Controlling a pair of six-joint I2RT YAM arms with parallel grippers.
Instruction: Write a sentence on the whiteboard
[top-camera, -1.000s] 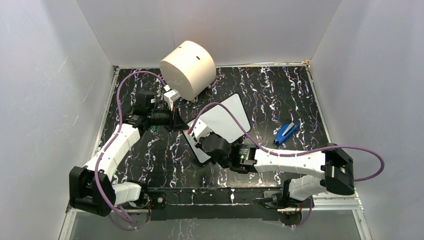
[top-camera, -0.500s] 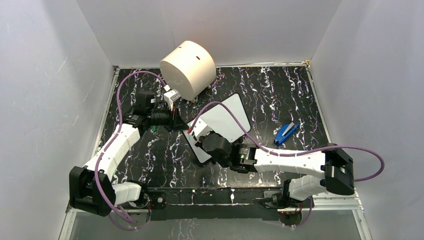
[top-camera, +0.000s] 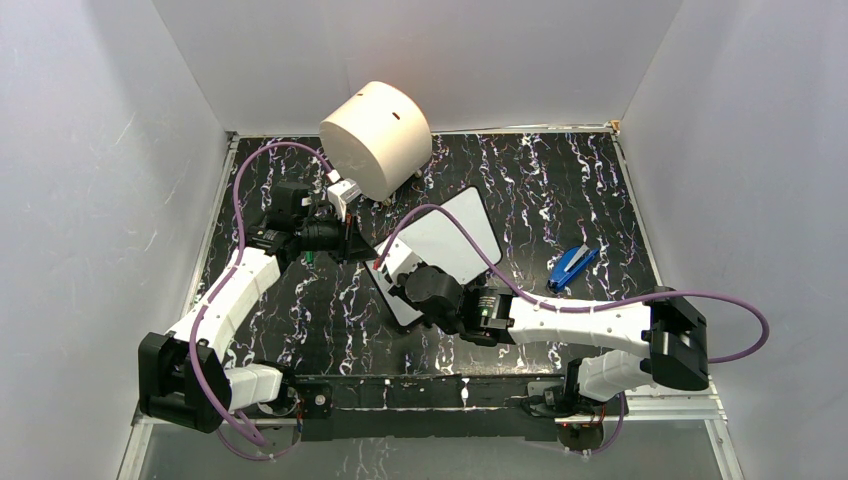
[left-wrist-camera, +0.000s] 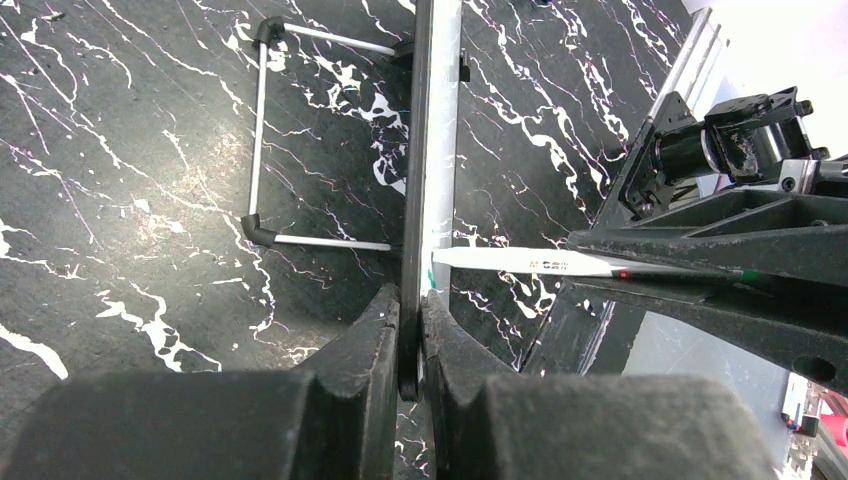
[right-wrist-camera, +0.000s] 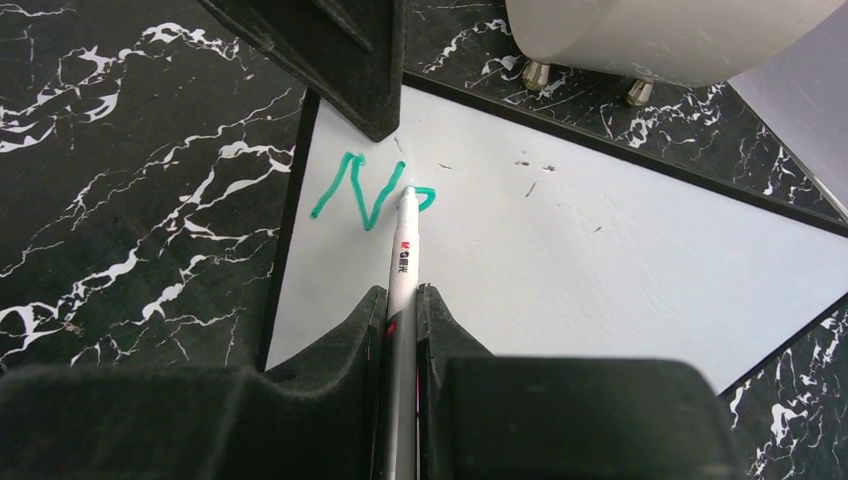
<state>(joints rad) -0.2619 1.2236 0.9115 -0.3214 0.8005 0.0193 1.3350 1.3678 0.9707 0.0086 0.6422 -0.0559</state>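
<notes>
Gripping a white marker, the right tool is touching its tip to the whiteboard at the green lettering, an "N" plus a partial stroke. The left tool is clamping the board's edge; the board is sitting on the surface, near a cream cylinder.

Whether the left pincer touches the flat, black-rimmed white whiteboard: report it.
Touching. Left wrist view: the left pincer clamps the edge of the black-rimmed whiteboard, no gap.

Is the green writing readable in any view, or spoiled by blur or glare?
Right wrist: sharp, no glare, lettering crisp on the whiteboard, marker tip partly covering it. Left wrist: whiteboard edge-on, face barely visible. Top external: evenly lit, right arm hides the writing.
</notes>
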